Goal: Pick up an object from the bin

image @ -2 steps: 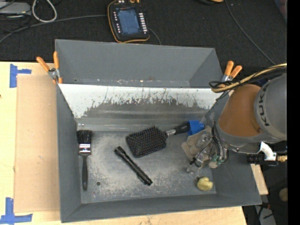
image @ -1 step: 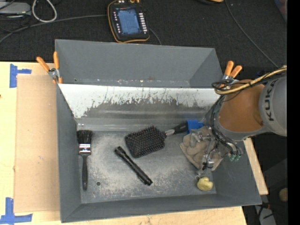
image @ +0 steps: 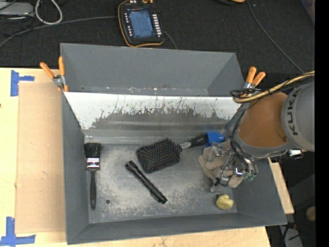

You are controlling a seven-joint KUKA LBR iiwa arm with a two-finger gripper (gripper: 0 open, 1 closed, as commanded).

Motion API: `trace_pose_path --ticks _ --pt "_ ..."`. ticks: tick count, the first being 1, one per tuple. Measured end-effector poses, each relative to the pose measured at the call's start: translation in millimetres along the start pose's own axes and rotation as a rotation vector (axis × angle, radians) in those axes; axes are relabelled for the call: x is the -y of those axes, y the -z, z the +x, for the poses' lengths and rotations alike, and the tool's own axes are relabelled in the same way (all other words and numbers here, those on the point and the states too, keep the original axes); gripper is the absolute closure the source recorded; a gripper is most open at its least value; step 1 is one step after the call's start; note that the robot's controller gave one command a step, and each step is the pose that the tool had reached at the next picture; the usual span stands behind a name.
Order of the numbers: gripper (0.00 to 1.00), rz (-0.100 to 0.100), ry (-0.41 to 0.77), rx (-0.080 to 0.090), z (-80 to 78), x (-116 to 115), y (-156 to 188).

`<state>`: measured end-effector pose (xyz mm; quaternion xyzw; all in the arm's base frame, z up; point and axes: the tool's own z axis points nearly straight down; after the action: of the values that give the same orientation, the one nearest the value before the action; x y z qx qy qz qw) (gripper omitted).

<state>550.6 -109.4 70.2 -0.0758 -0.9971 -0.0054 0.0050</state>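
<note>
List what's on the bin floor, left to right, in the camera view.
Black paintbrush → black stick → black hairbrush → beige crumpled thing, with the gripper over its right part. Left out: the small yellowish lump, which lies in line with the gripper.

Non-task items in the bin [image: 154, 76], left to right:
- black paintbrush [image: 92, 171] along the left wall, bristles toward the back, metal ferrule
- thin black stick [image: 146, 181], lying diagonally, just in front of the hairbrush
- black hairbrush [image: 159, 156], bristles up, handle pointing right toward a blue piece [image: 215, 137] — can't tell if they're joined
- small yellowish lump [image: 224, 201], front right

Behind the bin: orange-rimmed handheld pendant [image: 141, 24] with a blue screen, and a looped white cable [image: 49, 6] well to its left.
</note>
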Motion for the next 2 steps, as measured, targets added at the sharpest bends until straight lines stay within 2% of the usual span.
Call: trace_pose_path --ticks 1,2 --pt "1.0 0.008 0.39 0.005 -11.2 2.0 1.6" --pt "1.0 0.007 0.389 0.005 -11.3 2.0 1.7"
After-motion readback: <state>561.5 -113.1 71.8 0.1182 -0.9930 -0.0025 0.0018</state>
